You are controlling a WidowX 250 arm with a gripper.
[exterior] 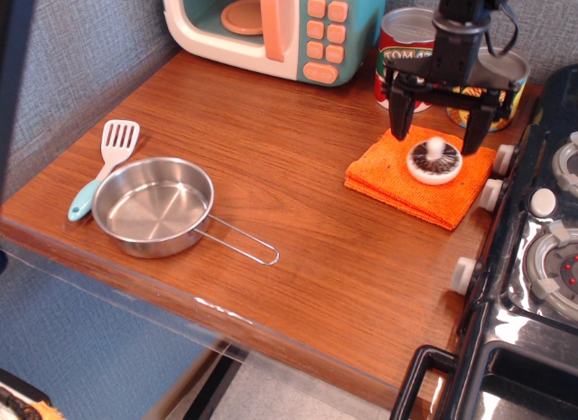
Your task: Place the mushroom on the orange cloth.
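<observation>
From my feed, the mushroom (434, 161) lies on the orange cloth (411, 182), cap side down with its dark ribbed gills and short white stem knob facing up, sitting toward the cloth's far right part. My gripper (435, 122) hangs just above it with the fingers (397, 118) spread wide apart, one to each side of the mushroom and neither touching it; nothing is held between them. The cloth lies flat on the wooden table (271, 167) near its right edge, just beside the black toy stove (533, 257) and its white knobs. Behind the gripper I can see two cans against the wall: a red tomato can (402, 42) and another can (501, 81) partly hidden by the arm, its label too blocked for me to read. A teal toy microwave (271, 27) with orange buttons stands at the back of the table. Well apart from the cloth, near the table's left front, a steel pan (153, 206) sits upright with its wire handle pointing right, and a white spatula with a teal handle (104, 167) lies just beside it, touching or nearly touching the pan's rim.
</observation>
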